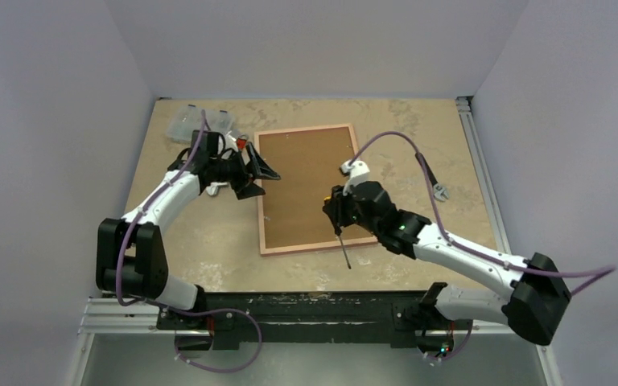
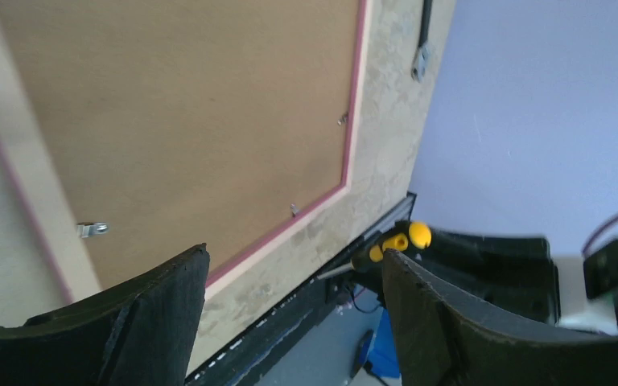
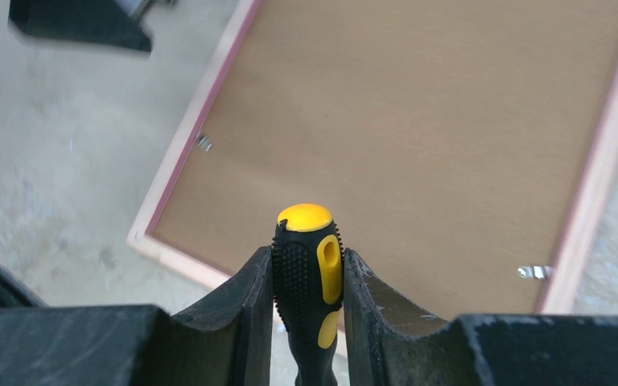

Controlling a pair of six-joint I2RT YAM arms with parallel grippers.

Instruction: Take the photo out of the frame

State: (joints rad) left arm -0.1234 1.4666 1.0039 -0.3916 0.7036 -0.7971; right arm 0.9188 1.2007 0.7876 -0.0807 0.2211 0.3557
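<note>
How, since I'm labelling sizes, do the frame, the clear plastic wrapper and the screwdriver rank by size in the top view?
1. frame, by far the largest.
2. clear plastic wrapper.
3. screwdriver, but this is unsure because its handle is hidden in the right gripper.

The left arm (image 1: 165,193) rises from its base with the elbow folded at the outer side, then reaches forward and inward. The left pincer (image 1: 264,178) stands wide apart, its two dark fingers (image 2: 153,322) with nothing between them. The right arm (image 1: 459,249) stretches low toward the middle, and its wrist seems tipped downward. The right pincer (image 3: 307,261) is clamped on a screwdriver (image 3: 306,297) by the handle, with the shaft pointing back toward the bases.
</note>
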